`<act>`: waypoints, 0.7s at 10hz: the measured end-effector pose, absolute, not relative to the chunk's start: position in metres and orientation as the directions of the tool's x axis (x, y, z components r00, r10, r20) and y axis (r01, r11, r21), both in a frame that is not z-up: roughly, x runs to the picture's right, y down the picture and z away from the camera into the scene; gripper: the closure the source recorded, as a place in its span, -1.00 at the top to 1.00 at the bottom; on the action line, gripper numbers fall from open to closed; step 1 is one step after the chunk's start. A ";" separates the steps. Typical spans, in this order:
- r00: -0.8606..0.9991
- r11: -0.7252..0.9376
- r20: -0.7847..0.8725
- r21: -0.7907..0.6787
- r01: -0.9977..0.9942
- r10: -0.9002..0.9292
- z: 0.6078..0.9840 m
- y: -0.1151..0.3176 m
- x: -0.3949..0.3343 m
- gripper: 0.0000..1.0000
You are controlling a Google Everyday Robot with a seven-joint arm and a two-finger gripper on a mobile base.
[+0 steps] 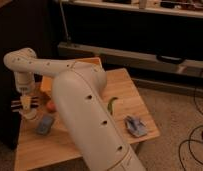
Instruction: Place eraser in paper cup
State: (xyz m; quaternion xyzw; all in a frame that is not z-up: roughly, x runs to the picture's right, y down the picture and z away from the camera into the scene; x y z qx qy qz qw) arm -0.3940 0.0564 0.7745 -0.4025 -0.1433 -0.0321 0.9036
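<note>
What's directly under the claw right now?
Under the claw, at the table's left edge, sits a pale shape that looks like the paper cup. The claw covers its opening, so the inside is hidden. The blue-grey pad lies just beside it.
</note>
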 end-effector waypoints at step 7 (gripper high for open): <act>0.965 0.665 0.257 -0.730 0.158 0.054 0.780 0.057 -0.403 -0.73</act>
